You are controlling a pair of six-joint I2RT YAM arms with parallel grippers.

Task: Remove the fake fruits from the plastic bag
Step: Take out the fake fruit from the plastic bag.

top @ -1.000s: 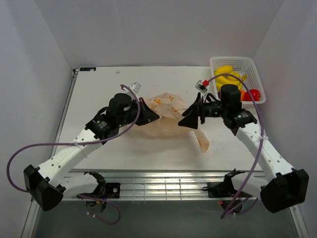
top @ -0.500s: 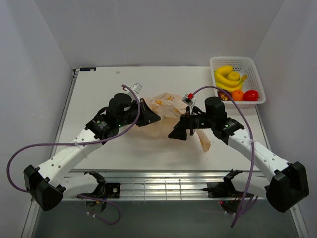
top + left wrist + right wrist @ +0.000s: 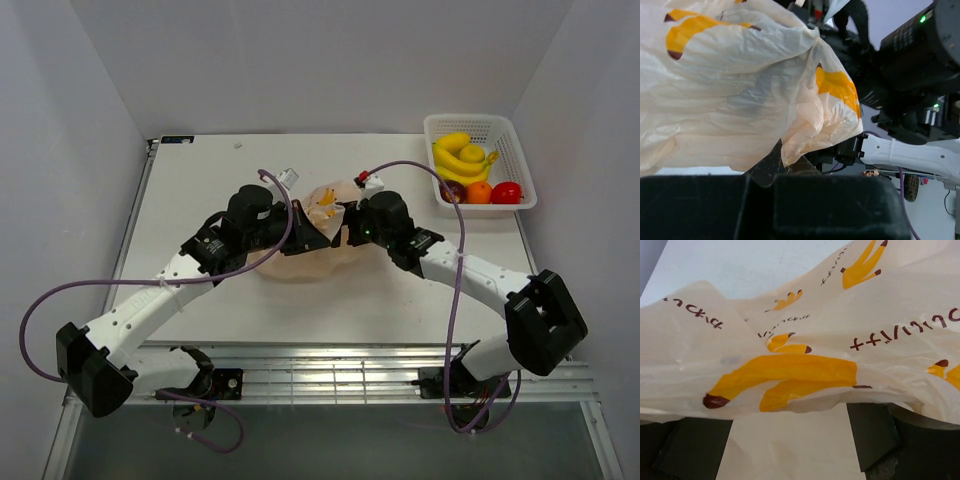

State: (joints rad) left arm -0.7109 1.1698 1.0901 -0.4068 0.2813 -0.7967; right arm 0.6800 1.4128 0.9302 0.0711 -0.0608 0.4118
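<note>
plastic bag [image 3: 805, 330] | small dark printed lettering [image 3: 890, 335] | too distorted to read

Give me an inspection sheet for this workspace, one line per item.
Surface: white table, small speck near far edge.
Job's things: plastic bag bunched between the grippers; orange fruit and red fruit in the basket.
Clutter: banana bunch, dark fruit, also in basket.
Grippers: left gripper against bag, jaws hidden; right gripper jaws apart, bag draped over.
Cables: purple cable loops off each arm.
Surroundings: pale walls.
</note>
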